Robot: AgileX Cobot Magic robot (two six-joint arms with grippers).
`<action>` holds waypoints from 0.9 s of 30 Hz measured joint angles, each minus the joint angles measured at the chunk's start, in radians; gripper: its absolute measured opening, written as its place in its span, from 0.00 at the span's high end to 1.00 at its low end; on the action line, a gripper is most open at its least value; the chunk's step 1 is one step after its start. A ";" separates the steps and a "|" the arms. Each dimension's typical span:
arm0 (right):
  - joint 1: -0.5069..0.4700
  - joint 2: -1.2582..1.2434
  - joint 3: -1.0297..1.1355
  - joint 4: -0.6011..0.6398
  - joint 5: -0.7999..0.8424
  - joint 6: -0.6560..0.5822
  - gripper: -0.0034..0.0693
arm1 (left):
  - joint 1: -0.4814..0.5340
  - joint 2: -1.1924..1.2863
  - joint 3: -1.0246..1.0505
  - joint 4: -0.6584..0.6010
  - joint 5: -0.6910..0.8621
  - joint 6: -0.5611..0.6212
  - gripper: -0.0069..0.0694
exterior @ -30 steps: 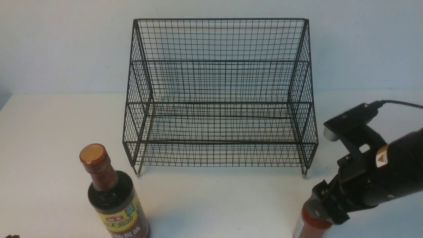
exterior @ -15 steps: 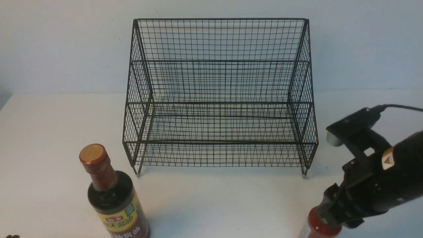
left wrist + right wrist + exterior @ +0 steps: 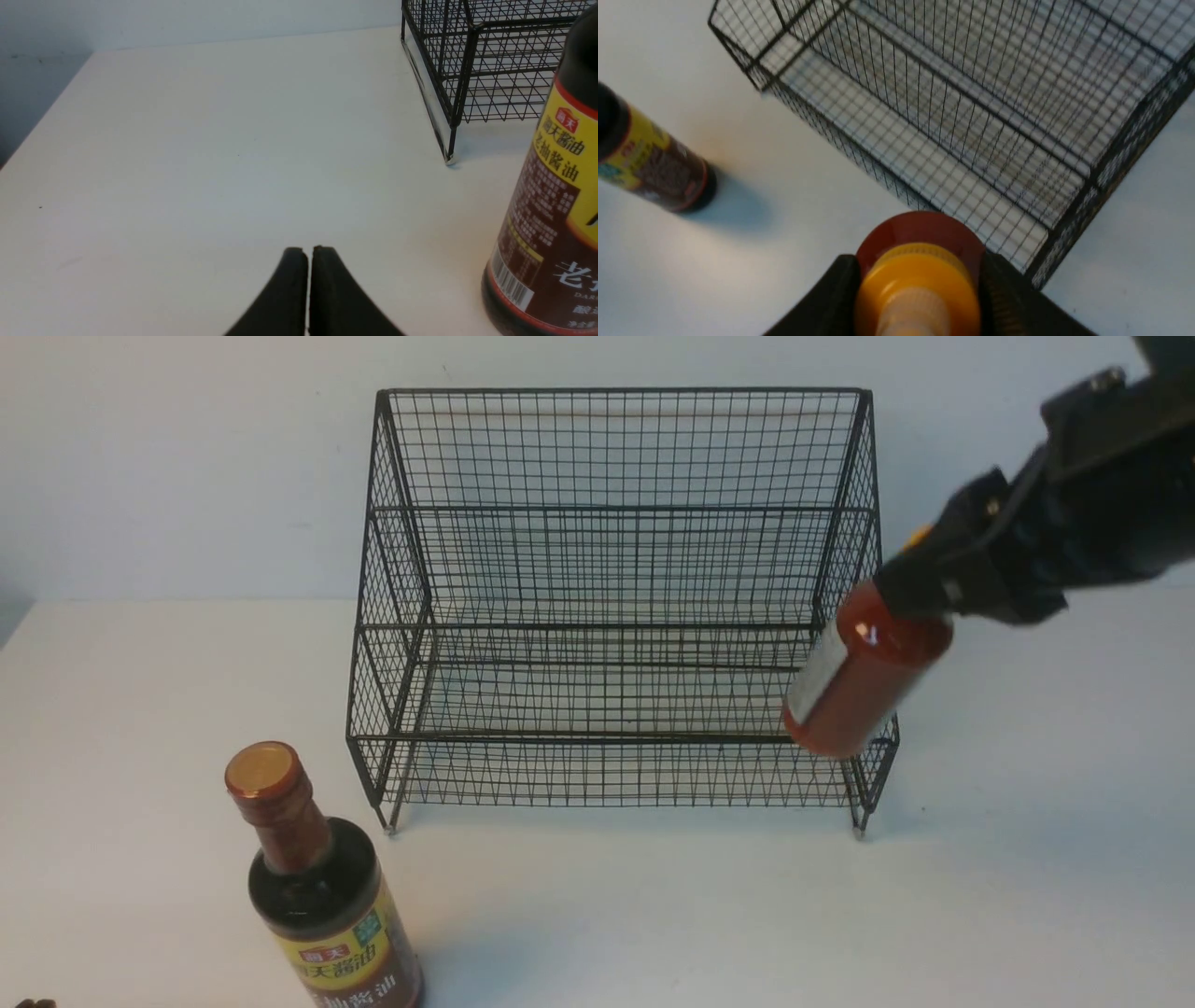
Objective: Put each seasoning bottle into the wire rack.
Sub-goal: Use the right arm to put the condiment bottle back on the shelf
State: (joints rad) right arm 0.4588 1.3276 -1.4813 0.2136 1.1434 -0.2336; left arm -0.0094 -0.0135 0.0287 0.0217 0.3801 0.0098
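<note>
At the front view's 3 o'clock edge, the right gripper (image 3: 920, 602) is clamped on the neck of the red bottle (image 3: 854, 686). The bottle hangs clear of the table (image 3: 140, 709), tilted, with its base toward 7 o'clock. It overlaps the right side wall of the rack (image 3: 616, 737); I cannot tell whether it touches the wire. The soy bottle (image 3: 322, 896) stands upright on the table at 7 o'clock from the rack, near but apart. Both tiers are empty.

Left wrist view: the left gripper (image 3: 308, 254) has its fingers pressed together and holds nothing. The soy bottle stands just beside it, at 3 o'clock.

Right wrist view: both fingers grip just below the yellow cap. The rack's near corner lies at 4 o'clock from the bottle, and the bottle appears to be outside the front rail.

Risks, as judged:
- The base may strike the side wall or front rail if it is carried inward without more height. That would shove the rack or twist the bottle in the grip.
- The hold is high on the neck, so the body can swing or slip.
- A bottle released while tilted may tip over on the mesh floor.
- The left fingers can stay shut and still; moved toward 3 o'clock, they could knock the soy bottle over.
</note>
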 joint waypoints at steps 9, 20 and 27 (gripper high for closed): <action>0.005 0.244 -0.131 -0.073 -0.024 -0.091 0.54 | 0.000 0.000 0.000 0.000 0.000 0.000 0.92; 0.005 0.376 -0.132 -0.092 -0.118 -0.095 0.54 | 0.000 0.000 0.000 0.000 0.000 0.000 0.92; 0.005 0.426 -0.127 -0.122 -0.119 -0.017 0.54 | 0.000 0.000 0.000 0.000 0.000 0.000 0.92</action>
State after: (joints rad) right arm 0.4639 1.7538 -1.6084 0.0921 1.0246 -0.2506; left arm -0.0094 -0.0135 0.0287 0.0217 0.3801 0.0098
